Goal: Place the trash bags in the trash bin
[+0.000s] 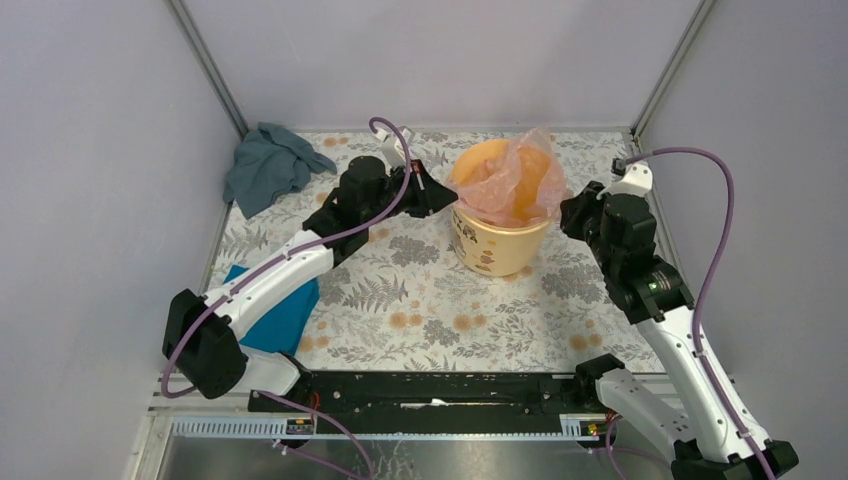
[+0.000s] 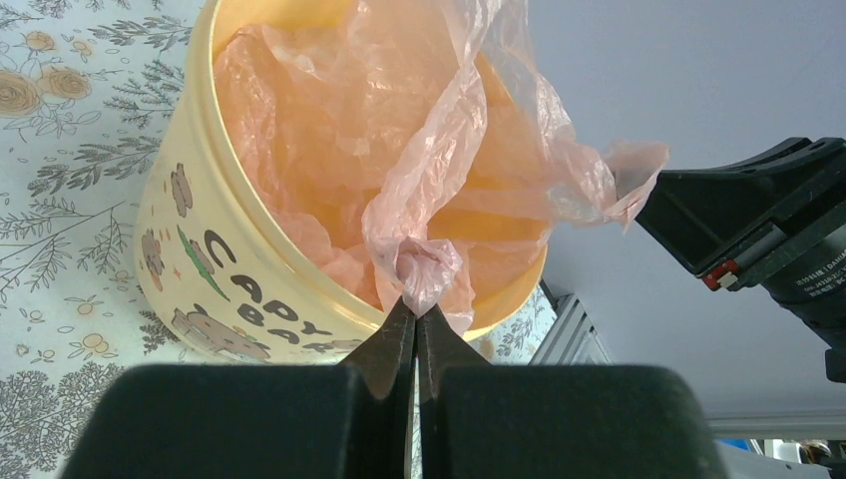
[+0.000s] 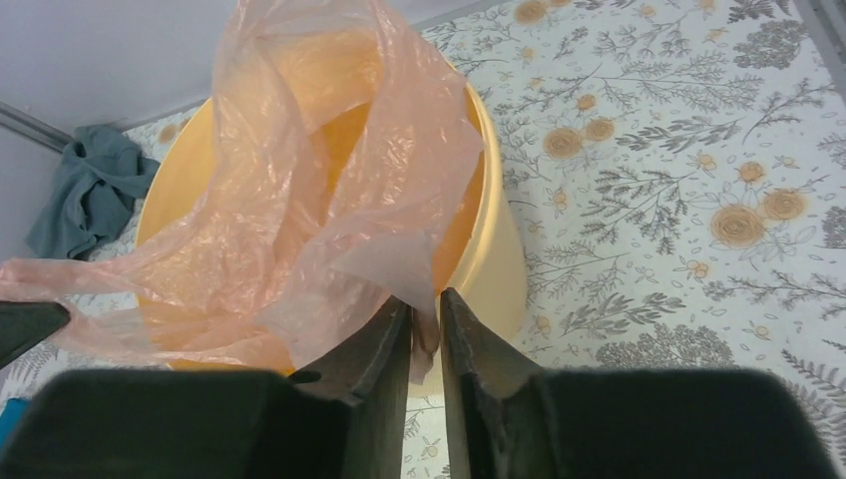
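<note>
The trash bin (image 1: 497, 243) is a yellow-orange bucket with a cream printed side, standing at the back middle of the floral table. The pale-pink trash bag (image 1: 512, 178) lies partly inside it, bunched above the rim. My left gripper (image 1: 447, 194) is at the bin's left rim, shut on a twisted corner of the bag (image 2: 424, 261) in front of the bin (image 2: 190, 215). My right gripper (image 1: 566, 214) is at the bin's right rim, with its jaws slightly open around a fold of the bag (image 3: 329, 200) just outside the rim (image 3: 496, 235).
A grey-blue cloth (image 1: 268, 165) lies at the back left corner and also shows in the right wrist view (image 3: 90, 190). A bright blue cloth (image 1: 283, 312) lies under my left arm. Grey walls close in three sides. A black rail (image 1: 430, 390) runs along the near edge.
</note>
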You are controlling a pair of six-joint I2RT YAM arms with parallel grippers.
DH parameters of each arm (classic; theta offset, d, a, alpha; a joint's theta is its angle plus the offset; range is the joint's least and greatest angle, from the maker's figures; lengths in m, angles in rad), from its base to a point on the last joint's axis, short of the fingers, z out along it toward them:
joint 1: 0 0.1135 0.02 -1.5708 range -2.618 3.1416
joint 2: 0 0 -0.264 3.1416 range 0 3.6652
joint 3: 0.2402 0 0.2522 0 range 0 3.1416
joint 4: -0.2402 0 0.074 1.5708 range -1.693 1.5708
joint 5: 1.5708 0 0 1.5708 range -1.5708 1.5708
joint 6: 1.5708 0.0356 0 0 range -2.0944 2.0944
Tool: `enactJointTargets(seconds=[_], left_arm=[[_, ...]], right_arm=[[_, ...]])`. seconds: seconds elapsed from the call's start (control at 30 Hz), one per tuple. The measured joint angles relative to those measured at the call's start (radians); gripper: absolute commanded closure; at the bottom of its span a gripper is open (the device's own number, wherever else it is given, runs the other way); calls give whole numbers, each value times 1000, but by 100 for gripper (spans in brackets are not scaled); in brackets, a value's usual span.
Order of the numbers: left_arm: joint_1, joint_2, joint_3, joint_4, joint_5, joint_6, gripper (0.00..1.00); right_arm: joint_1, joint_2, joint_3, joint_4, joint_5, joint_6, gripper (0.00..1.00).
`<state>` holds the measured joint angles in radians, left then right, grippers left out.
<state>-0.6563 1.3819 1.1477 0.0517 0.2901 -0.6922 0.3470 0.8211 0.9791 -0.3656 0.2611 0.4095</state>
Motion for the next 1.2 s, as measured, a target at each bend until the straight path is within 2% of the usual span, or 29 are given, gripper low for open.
enactJointTargets(seconds=[0.07, 0.17, 0.23, 0.27, 0.4, 0.7, 0.97, 1.03, 1.07, 1.13, 1.2], left_arm=[[0, -17, -14, 0, 0, 0, 100], [2, -40, -26, -2, 0, 0, 100], [6, -55, -27, -5, 0, 0, 100], [9, -63, -27, -5, 0, 0, 100], [21, -90, -27, -3, 0, 2, 100], [31, -90, -21, 3, 5, 1, 100], [41, -89, -2, 11, 10, 0, 100], [43, -87, -2, 11, 11, -1, 100], [43, -85, -2, 11, 12, -1, 100], [46, -83, -2, 10, 13, -1, 100], [49, -83, -2, 11, 13, -2, 100]], right_arm=[[0, -8, 8, -21, 4, -13, 58], [0, 1, 56, -74, -43, -53, 25], [0, 11, 93, -106, -81, -69, 7], [0, 22, 122, -131, -106, -82, 1], [0, 75, 227, -212, -172, -127, 0], [0, 216, 352, -318, -334, -245, 0], [0, 365, 413, -325, -315, -319, 14], [2, 404, 433, -314, -304, -323, 21], [3, 420, 436, -301, -298, -323, 29], [8, 440, 435, -273, -269, -309, 53], [13, 441, 426, -241, -217, -274, 72]])
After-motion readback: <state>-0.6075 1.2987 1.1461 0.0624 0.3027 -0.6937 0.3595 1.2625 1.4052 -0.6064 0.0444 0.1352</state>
